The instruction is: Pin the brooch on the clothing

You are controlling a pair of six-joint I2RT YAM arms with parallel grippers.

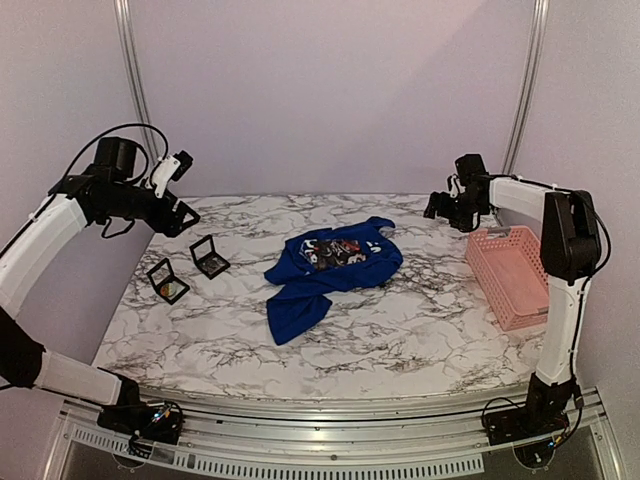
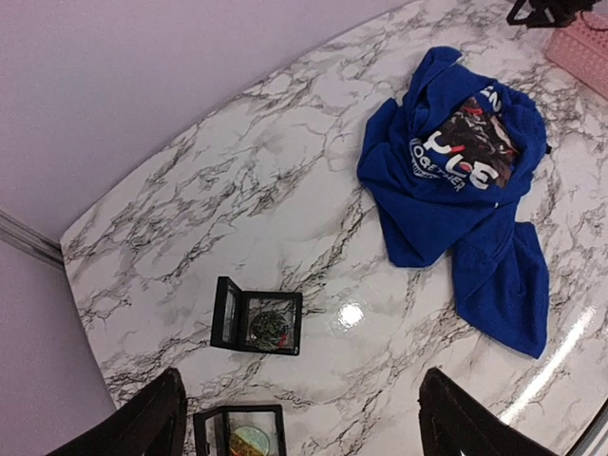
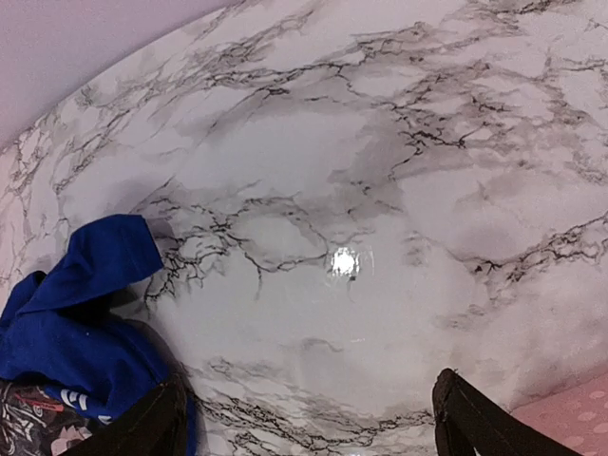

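Clothing (image 1: 300,300) looks limp and light, crumpled on the tabletop (image 1: 410,330), so pinch a flat fold beside its print (image 1: 340,250); your left pincer (image 2: 304,380) and right pincer (image 3: 311,380) both stand apart, empty.

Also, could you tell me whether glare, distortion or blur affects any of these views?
Left wrist: a bright glint sits on the marble table beside the open black box, and the table edge bows from wide-angle distortion. Right wrist: a similar glint mid-table, same bowing. Top external: even, soft light, faint shadows, but too coarse for small detail.
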